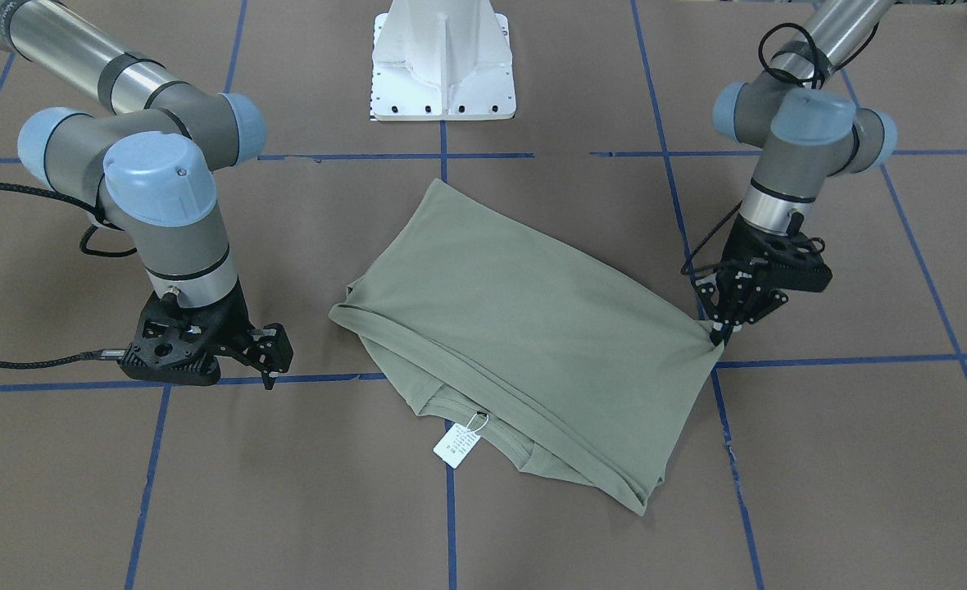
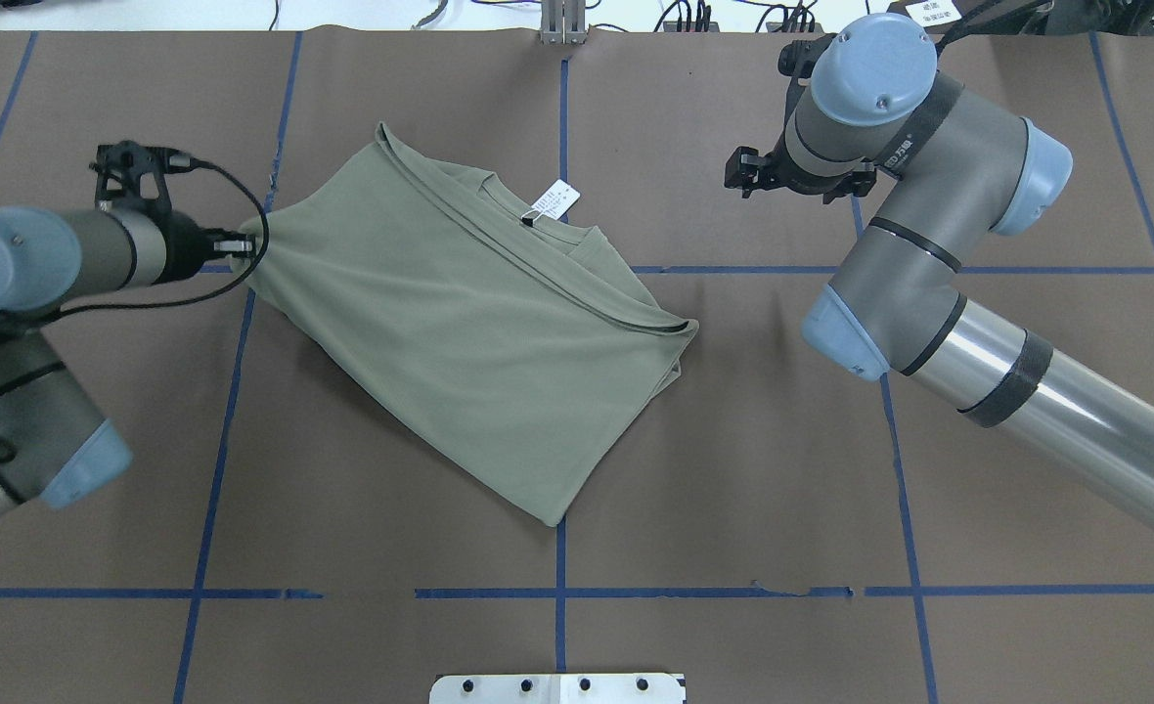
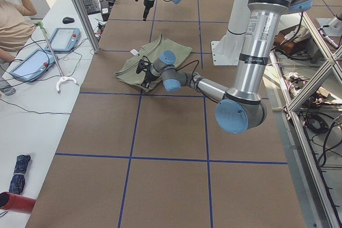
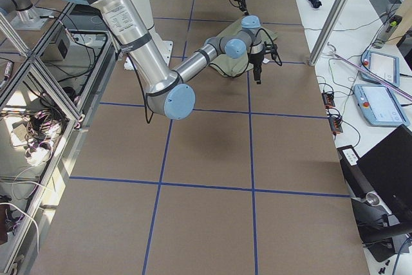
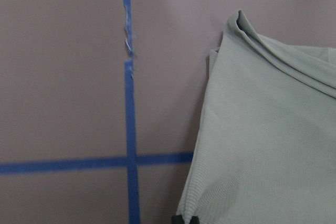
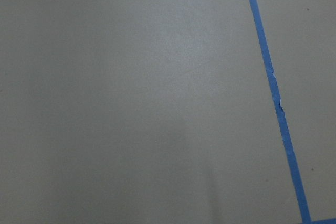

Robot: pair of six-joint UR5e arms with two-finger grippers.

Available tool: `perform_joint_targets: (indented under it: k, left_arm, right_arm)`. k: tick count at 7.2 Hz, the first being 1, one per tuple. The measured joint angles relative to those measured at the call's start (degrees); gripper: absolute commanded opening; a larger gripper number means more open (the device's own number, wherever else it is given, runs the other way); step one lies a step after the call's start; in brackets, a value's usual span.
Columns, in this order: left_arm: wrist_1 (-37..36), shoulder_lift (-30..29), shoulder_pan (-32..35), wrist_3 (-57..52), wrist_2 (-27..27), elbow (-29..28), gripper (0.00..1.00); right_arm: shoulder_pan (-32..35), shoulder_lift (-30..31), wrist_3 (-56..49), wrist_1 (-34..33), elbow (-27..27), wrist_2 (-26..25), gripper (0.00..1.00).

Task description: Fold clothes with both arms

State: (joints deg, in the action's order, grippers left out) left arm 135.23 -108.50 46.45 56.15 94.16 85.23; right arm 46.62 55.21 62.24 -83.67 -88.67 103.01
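The sage-green shirt (image 1: 516,328) lies folded and slanted in the middle of the table, its white hang tag (image 1: 456,445) at the neck on the far side from the robot's base. My left gripper (image 1: 719,334) is shut on one corner of the shirt (image 2: 460,323), which is pulled to a point there. In the left wrist view smooth cloth (image 5: 262,129) fills the lower right. My right gripper (image 1: 273,365) hangs low over bare table, a short way off the shirt's opposite folded edge, open and holding nothing. The right wrist view holds only table and tape.
The white pedestal (image 1: 442,65) stands at the robot's side of the table. Blue tape lines (image 2: 557,593) grid the brown surface. A side bench with tablets (image 3: 64,38) and a seated person (image 3: 10,20) runs along the far edge.
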Motion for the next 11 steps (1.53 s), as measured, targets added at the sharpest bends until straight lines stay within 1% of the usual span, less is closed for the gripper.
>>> perform_joint_targets:
  k: [2, 3, 4, 5, 6, 7, 8, 9, 10, 11]
  left_arm:
    - [0.4, -15.2, 5.0, -4.7, 0.0, -19.4, 0.0]
    - [0.7, -19.6, 6.6, -7.6, -0.1, -25.5, 0.85]
    - [0.9, -21.3, 8.0, -11.5, -0.2, -28.1, 1.0]
    - [1.6, -21.7, 8.8, -14.5, 0.0, -28.7, 1.0]
    - [2.9, -21.2, 9.1, -15.7, 1.8, -27.6, 1.0]
    - [4.3, -19.3, 9.2, -15.8, 5.0, -24.8, 1.0]
    - [5.6, -16.7, 9.2, -15.7, 7.2, -21.6, 1.0]
    - [6.5, -15.1, 9.2, -15.6, 8.1, -19.6, 1.0]
    - [6.8, -14.4, 9.2, -15.4, 8.5, -18.8, 1.0]
    - [6.9, -14.3, 9.1, -15.3, 8.6, -18.5, 1.0]
  right_arm:
    - [-0.2, -0.1, 0.1, 0.0, -0.2, 0.0, 1.0]
    - [-0.4, -0.2, 0.3, 0.0, -0.6, -0.1, 1.0]
    - [-0.7, -0.3, 0.4, 0.1, -0.9, -0.1, 1.0]
    - [-1.7, -0.5, 0.6, 1.6, -0.7, -0.6, 1.0]
    - [-3.2, -1.3, 2.7, 5.2, 0.6, -2.0, 0.92]
    - [-4.9, -4.4, 7.5, 8.2, 4.1, -4.2, 0.76]
    - [-6.8, -9.6, 12.9, 9.5, 9.6, -6.8, 0.73]
    - [-8.9, -14.9, 17.6, 10.1, 15.3, -9.2, 0.7]
    - [-10.8, -17.9, 19.9, 11.1, 18.6, -10.7, 0.69]
    - [-12.1, -19.3, 20.8, 14.1, 21.4, -11.9, 0.66]
